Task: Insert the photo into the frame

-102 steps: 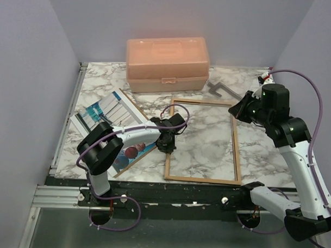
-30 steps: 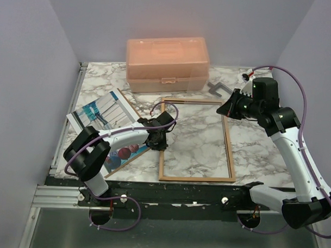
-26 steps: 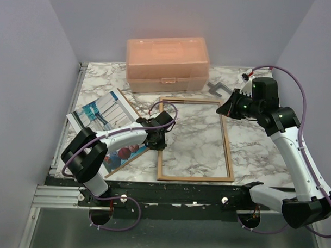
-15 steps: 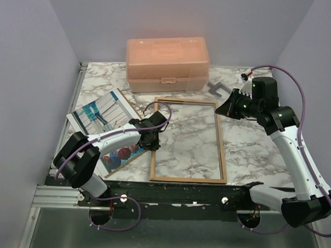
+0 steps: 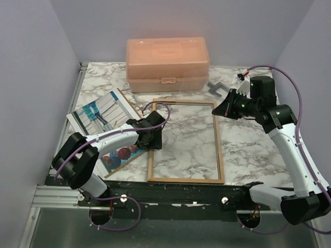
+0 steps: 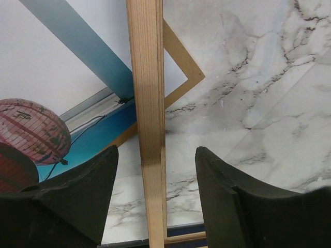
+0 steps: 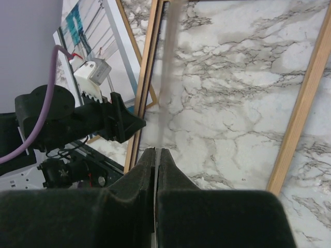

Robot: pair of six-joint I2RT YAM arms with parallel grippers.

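Though the photo (image 5: 103,112) lies half hidden, left gripper (image 6: 155,155) gapes astride the frame (image 5: 218,142), right gripper (image 5: 216,108) shut above it.

Marble bench (image 5: 252,143) has a peach plastic box (image 5: 167,64) at the back, small grey bracket (image 5: 215,89) beside it, frame (image 5: 218,142) mid-bench, brown backing board (image 5: 132,105) left.

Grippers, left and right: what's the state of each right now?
Left gripper: open, jaws either side of the frame rail.
Right gripper: shut, empty, above the frame's far corner.
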